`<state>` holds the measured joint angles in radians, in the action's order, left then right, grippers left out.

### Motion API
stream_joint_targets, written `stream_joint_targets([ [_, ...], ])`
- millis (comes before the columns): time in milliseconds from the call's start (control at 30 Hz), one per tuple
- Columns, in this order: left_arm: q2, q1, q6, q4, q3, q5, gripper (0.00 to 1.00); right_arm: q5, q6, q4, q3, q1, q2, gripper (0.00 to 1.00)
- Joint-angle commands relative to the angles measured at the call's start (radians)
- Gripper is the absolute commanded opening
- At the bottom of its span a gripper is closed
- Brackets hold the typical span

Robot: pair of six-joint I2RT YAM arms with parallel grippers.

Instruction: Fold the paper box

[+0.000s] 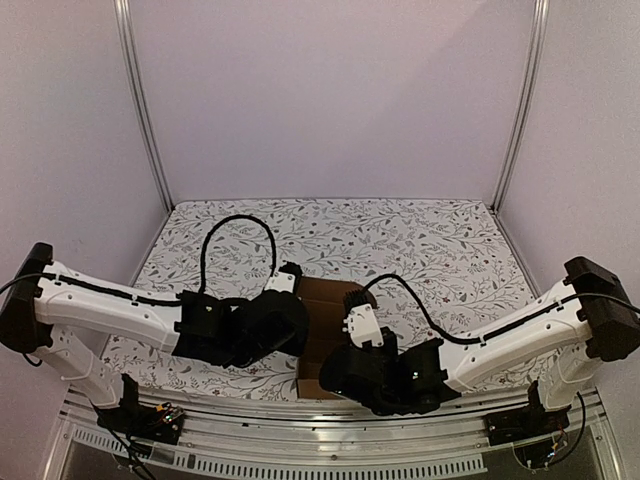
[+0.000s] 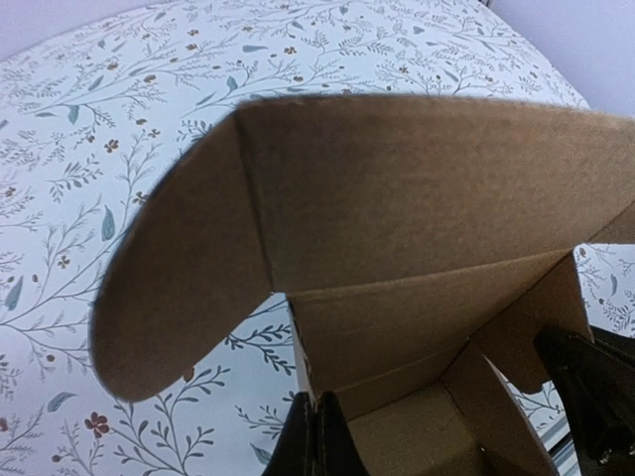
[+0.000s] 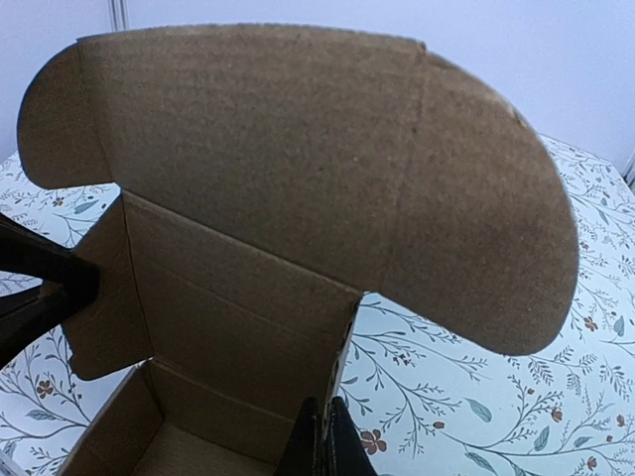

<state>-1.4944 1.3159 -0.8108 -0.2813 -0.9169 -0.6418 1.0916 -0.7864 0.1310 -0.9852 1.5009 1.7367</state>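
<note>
Top external: one paper box (image 1: 325,300) between left arm (image 1: 110,310) and right arm (image 1: 520,335).

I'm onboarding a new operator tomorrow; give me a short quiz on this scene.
1. True or false: the paper box has its lid closed.
2. The tablecloth shows: A stripes, B leafy sprigs, C checks.
3. Fill in: the left gripper and right gripper each pinch a box ___.
Key: 1 false, the lid stands open; 2 B; 3 wall.
</note>
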Motion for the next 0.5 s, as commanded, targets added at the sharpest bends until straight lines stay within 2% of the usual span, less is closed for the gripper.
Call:
stream_joint_targets([
  [0, 0.017, 0.029, 0.037, 0.002, -0.057, 0.004, 0.00, 0.037, 0.100, -0.121, -0.021, 0.014, 0.006, 0.00],
  [200, 0.014, 0.029, -0.023, 0.032, -0.061, 0.043, 0.00, 0.095, 0.130, -0.172, -0.068, 0.013, 0.044, 0.00],
  [467, -0.011, 0.030, -0.174, 0.079, 0.010, 0.043, 0.00, 0.071, 0.077, -0.176, -0.054, 0.014, 0.078, 0.00],
])
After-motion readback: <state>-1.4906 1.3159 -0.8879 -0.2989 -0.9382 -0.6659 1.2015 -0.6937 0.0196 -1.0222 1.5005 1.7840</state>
